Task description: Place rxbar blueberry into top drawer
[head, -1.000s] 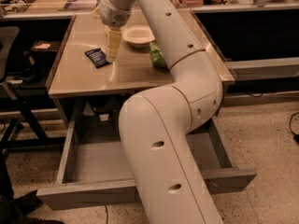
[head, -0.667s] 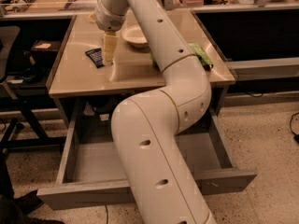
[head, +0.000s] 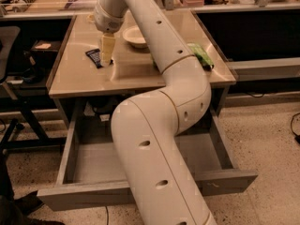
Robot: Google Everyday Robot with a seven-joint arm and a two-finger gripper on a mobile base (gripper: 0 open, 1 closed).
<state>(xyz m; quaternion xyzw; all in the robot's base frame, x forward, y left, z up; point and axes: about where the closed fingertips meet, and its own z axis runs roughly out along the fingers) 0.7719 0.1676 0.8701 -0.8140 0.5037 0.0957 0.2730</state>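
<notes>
currently the rxbar blueberry [head: 93, 56] is lying flat on the table [head: 140, 74], toward its left side, the gripper [head: 106, 62] pointing down at its right edge; whether it is spread or pinching, i cannot tell. below, the top drawer [head: 84, 196] is standing pulled open. a bowl [head: 136, 35] is sitting nearby.

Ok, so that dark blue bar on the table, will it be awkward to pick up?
Probably a little. The rxbar blueberry lies flat on the table, so it offers only thin edges and may slide if pushed. It looks small and thin, so it is likely light, and its wrapper may be slick. The gripper hangs directly beside it.
</notes>
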